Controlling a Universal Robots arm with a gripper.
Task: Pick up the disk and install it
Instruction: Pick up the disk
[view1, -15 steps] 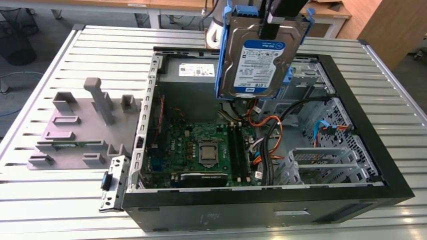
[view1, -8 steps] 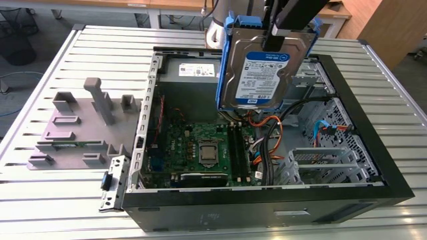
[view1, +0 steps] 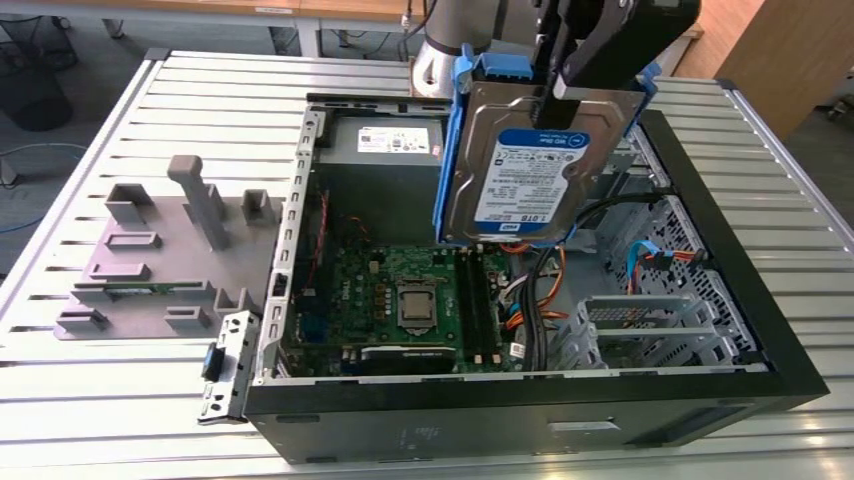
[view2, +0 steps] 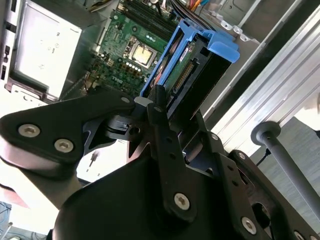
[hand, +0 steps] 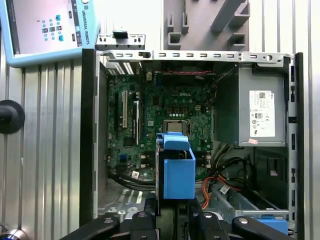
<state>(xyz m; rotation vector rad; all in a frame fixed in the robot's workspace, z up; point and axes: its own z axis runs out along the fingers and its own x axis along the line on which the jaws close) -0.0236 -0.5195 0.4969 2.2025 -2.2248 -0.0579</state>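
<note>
While end effector (view1: 574, 98) grips disk (view1: 514, 175), slatted metal table (view1: 134, 400) bears case (view1: 534, 408).

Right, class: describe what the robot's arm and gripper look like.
The gripper is matte black: flat, rounded linkage plates joined by silver screw heads, ending in narrow fingers. The arm is a rounded, silvery-grey tube.

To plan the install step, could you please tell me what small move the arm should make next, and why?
Probably a small move straight down: the end effector holds the disk upright above the open case, already lined up over its slot.
</note>
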